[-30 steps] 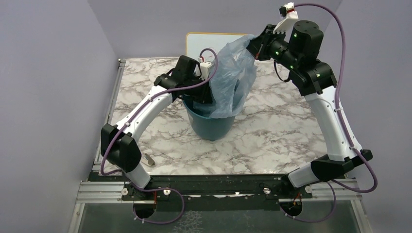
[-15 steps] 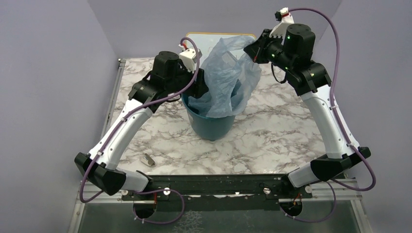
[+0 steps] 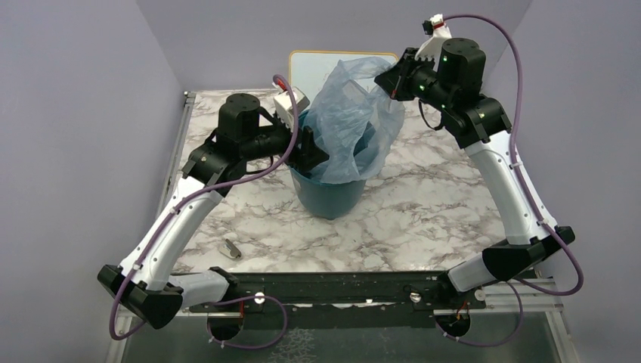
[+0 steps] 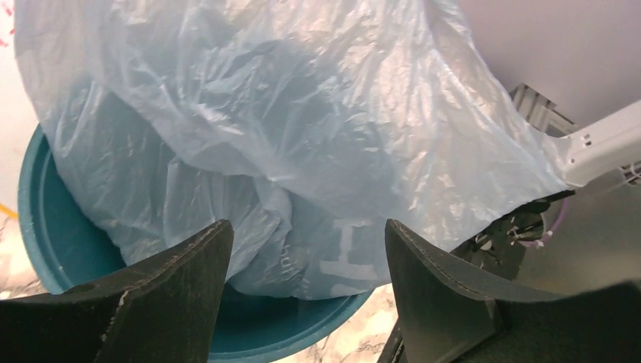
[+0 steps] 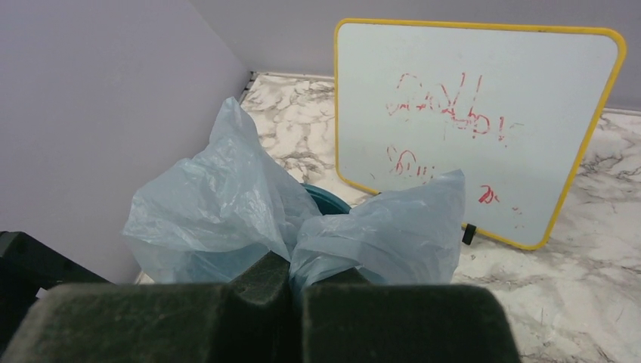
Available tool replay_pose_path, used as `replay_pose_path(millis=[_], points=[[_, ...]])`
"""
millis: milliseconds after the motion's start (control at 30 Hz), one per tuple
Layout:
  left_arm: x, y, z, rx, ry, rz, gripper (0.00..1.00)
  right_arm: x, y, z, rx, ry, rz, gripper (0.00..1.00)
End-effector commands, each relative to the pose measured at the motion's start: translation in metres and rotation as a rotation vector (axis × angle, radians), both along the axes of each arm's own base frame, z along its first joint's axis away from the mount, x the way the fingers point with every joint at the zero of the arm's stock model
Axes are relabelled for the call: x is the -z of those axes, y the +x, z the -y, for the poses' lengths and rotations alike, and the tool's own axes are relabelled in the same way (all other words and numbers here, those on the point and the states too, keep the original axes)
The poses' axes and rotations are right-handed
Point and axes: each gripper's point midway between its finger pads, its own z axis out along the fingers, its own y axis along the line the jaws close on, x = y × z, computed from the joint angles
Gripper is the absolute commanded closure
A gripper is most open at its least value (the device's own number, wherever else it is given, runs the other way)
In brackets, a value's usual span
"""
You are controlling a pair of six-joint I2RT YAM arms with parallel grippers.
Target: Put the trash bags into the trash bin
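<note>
A thin light-blue trash bag (image 3: 351,121) hangs from above with its lower part inside the teal trash bin (image 3: 331,195) at the table's middle. My right gripper (image 3: 391,78) is shut on the bag's top edge, high above the bin's far right side; the wrist view shows the plastic (image 5: 378,234) pinched between the fingers. My left gripper (image 3: 311,151) stands open at the bin's left rim, next to the bag. In its wrist view the bag (image 4: 287,136) fills the frame above the bin (image 4: 68,249), with nothing between the fingers (image 4: 181,295).
A yellow-framed whiteboard (image 5: 484,113) with red scribbles leans at the back behind the bin. A small grey object (image 3: 231,249) lies on the marble table (image 3: 423,219) near the front left. Purple walls close in on both sides.
My left gripper has opened and pulled back leftward out of the bin to its rim. The right gripper still holds the bag's top, shifted slightly left.
</note>
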Motion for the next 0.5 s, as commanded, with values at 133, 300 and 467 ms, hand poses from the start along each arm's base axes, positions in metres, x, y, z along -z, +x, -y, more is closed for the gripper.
replay_pose_path(millis=[133,300,467], points=[[-0.024,-0.03,0.027,0.246,-0.152,0.063,0.23,-0.009,-0.006,-0.013,-0.08,0.043,0.005,1.0],[-0.012,-0.031,0.044,0.299,-0.164,0.007,0.21,-0.01,-0.008,-0.012,-0.078,0.04,0.007,0.99],[0.001,-0.018,0.048,0.221,-0.132,-0.004,0.19,-0.012,-0.008,-0.012,-0.078,0.044,0.01,0.99]])
